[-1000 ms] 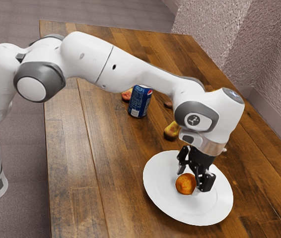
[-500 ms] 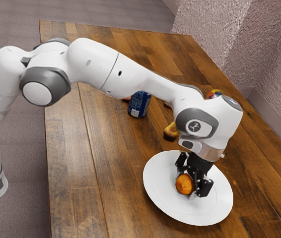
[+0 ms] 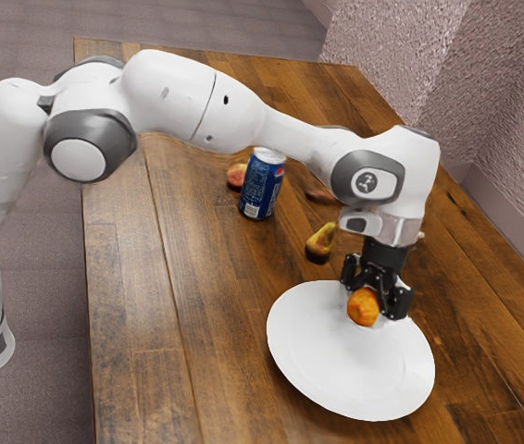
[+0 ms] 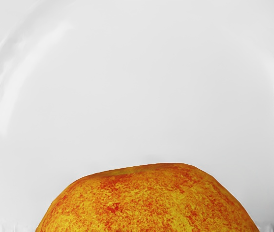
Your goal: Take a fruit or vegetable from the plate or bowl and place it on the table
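Background: rough pinkish-gray wall (image 3: 410, 55) beyond a brown plank table (image 3: 216, 324), with gray floor (image 3: 197, 23) alongside. At the gripper (image 3: 374, 301): fingers parted only to the width of the orange-red fruit (image 3: 364, 307), closed against opposite sides of it; fruit gripped and suspended over the plate (image 3: 336, 370), near the rim on the pear's side. In wrist view: rounded, yellow-speckled top of the fruit against white plate surface. Plate: round, white, shallow, lying flat on the table. Next outward: pear (image 3: 319, 244), resting on the table just outside the plate rim. Farther out: blue soda can (image 3: 260, 190), upright, with a reddish fruit (image 3: 235, 176) close beside it.
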Tool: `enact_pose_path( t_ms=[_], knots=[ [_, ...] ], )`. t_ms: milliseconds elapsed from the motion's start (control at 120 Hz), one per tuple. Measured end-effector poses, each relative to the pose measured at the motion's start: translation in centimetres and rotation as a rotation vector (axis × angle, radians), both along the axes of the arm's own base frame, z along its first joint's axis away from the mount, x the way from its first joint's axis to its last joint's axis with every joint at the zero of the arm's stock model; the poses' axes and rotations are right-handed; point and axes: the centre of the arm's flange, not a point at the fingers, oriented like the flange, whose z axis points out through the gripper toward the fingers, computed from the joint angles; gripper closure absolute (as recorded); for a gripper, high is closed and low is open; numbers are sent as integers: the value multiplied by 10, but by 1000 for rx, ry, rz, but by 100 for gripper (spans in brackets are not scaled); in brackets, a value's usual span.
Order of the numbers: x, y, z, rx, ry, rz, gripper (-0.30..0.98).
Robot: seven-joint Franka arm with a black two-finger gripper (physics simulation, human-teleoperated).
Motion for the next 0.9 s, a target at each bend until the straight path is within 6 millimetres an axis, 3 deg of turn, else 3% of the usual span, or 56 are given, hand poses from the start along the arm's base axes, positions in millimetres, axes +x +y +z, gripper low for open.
enact_pose_path(
  t_ms=[100,175,217,275,325,383,517,675,767,833,900],
  knots=[
    [-13,56,67,20,-39,54,39],
    [-33,76,110,58,-50,61,40],
    [-42,87,125,73,-42,69,40],
    [-49,126,135,102,-12,130,42],
    [-55,154,139,119,18,174,43],
    [-66,171,139,122,55,199,39],
    [-115,206,126,83,112,240,33],
    [-122,259,111,109,135,344,33],
    [-134,283,90,101,168,392,34],
    [-143,278,83,90,168,385,35],
    [-139,229,78,98,158,296,34]
  ],
)
